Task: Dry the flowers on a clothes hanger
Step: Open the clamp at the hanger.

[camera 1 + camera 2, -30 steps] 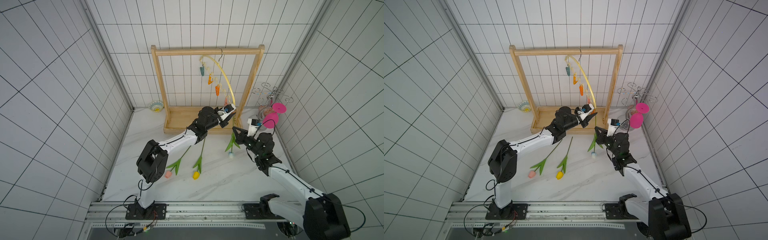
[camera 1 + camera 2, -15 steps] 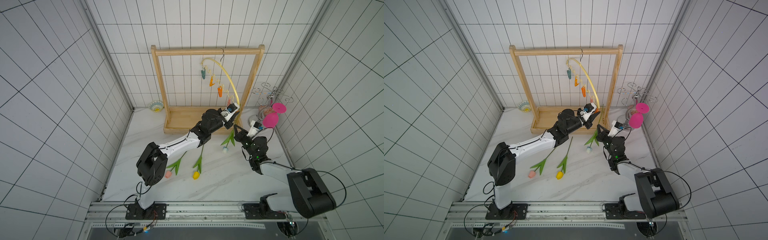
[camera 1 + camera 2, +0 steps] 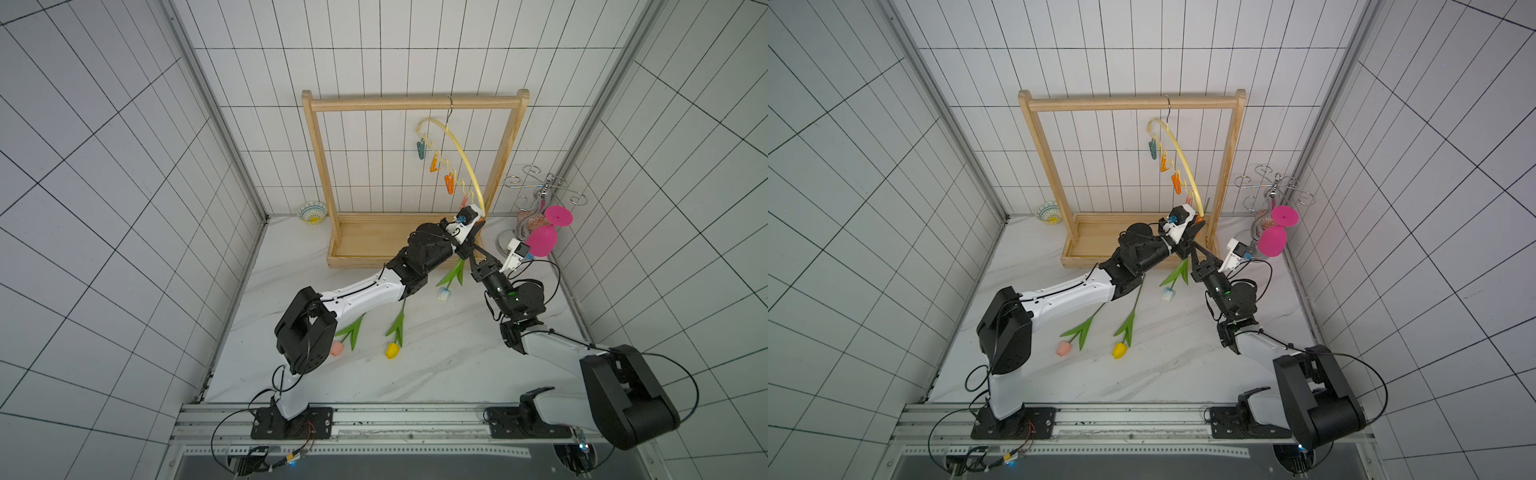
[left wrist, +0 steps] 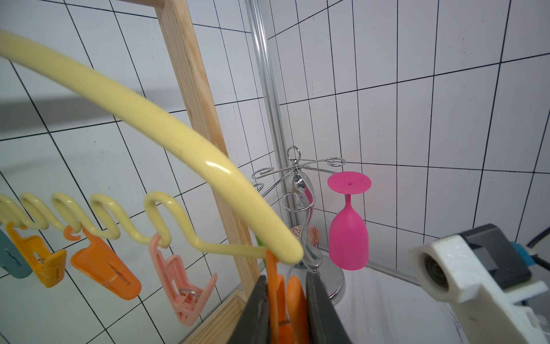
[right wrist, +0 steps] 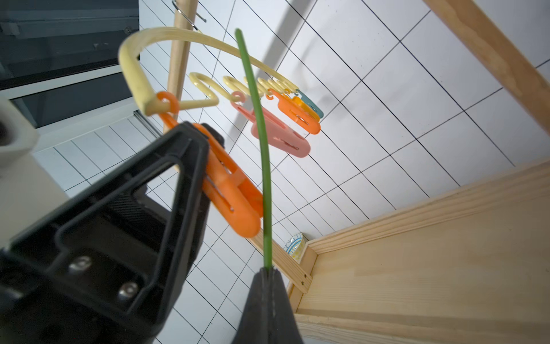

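The pale yellow clothes hanger (image 3: 457, 145) (image 3: 1177, 149) hangs tilted from the wooden rack's top bar, its low end pulled toward my arms. My left gripper (image 4: 285, 286) (image 3: 477, 226) is shut on the orange clip (image 4: 293, 295) (image 5: 232, 190) at that low end. My right gripper (image 5: 269, 272) (image 3: 473, 254) is shut on the white tulip's green stem (image 5: 262, 143), which runs up past the clip's free end; I cannot tell whether it sits inside the clip. The white head (image 3: 444, 294) (image 3: 1168, 294) dangles below. The pink tulip (image 3: 336, 348) and the yellow tulip (image 3: 391, 350) lie on the table.
The wooden rack (image 3: 318, 166) stands on its tray base (image 3: 374, 237) at the back. A silver swirly stand (image 3: 540, 195) with magenta goblets (image 3: 542, 241) is at the back right, close to my right wrist. A small patterned bowl (image 3: 311, 212) sits back left.
My left gripper has closed on the orange clip and drawn the hanger's low end further right. My right arm has brought the white tulip's stem up beside that clip.
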`<state>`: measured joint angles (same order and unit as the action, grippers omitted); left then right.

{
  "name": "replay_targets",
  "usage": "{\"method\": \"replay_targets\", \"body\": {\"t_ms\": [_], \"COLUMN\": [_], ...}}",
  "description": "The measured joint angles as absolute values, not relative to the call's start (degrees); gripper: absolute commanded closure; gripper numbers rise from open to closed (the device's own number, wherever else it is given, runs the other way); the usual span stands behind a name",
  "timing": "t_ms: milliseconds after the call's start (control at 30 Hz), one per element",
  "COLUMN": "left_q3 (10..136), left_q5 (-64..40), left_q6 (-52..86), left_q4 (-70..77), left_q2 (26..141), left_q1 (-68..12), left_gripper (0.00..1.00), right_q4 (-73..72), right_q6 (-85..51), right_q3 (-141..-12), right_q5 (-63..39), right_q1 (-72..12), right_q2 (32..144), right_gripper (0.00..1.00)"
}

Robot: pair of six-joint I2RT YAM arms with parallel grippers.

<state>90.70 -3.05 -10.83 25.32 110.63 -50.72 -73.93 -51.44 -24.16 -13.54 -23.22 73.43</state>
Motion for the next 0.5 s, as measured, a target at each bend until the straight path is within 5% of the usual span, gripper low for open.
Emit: {"method": "replay_targets", "body": {"t_ms": [500], "left_q3": [89.82], "left_q5": [-3.9], "left_q6": [-8.75], "left_q4": [28.23], "left_q2": [110.63], "left_q1": [-50.92], "left_gripper": [0.71], "right_q4": [-66.43], "right_q6": [-48.25], "right_q3": [-24.16], "right_q5": [-14.37], "right_q1": [-23.29], "right_q2": [68.53], "right_gripper": [1.0]}}
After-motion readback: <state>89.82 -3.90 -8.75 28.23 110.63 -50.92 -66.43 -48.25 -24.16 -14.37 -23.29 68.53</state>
